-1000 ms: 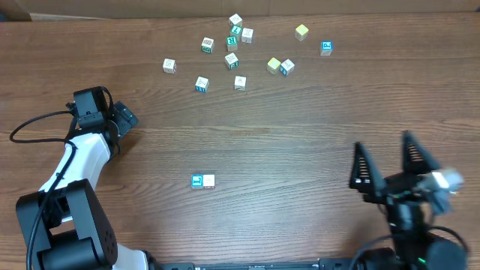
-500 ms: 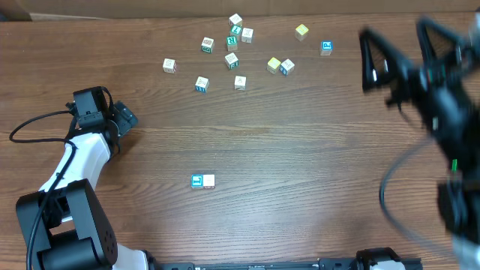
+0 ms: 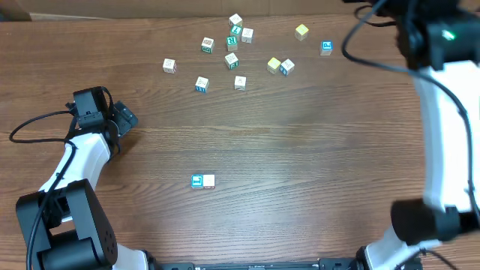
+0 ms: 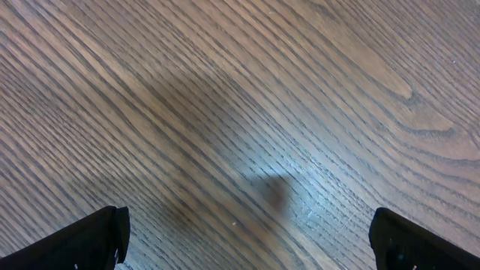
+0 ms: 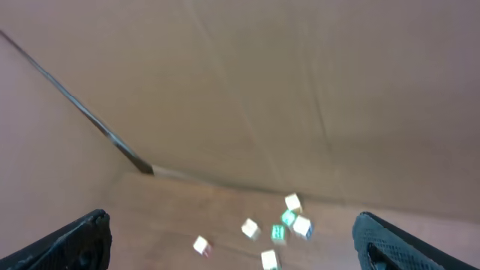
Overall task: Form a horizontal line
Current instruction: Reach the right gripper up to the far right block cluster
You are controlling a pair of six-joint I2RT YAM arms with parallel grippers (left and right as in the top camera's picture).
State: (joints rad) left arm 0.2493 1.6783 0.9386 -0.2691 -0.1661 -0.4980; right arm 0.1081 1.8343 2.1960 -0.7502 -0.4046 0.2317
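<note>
Starting at the left: the left pincer (image 3: 124,118) sits low over the bare table (image 3: 315,157), fingers spread wide with nothing between them. Its wrist view shows only wood grain.

Well off to that pincer's right, and nearer the front edge, is the start of the row. The blue-framed cube (image 3: 197,181) has the white cube (image 3: 209,181) touching its right side, the two level with each other. Two are placed; judged about half done.

Farther right again, toward the back and between the two pincers, lies the loose scatter. It includes a blue-sided cube (image 3: 202,84), a pale yellow cube (image 3: 274,65), a second yellow cube (image 3: 301,31) and a green-faced cube (image 3: 236,31). None touches the row, and all are well apart from the left pincer.

The right pincer (image 5: 232,240) is raised high at the far right back, fingers splayed and empty. Its wrist view shows a brown wall (image 5: 225,90), with the scatter blurred, ahead and below.

Left to do: fetch the blue-sided and a yellow cube and seat them against the white cube's right side, level with it. The right pincer looks better placed for that.
</note>
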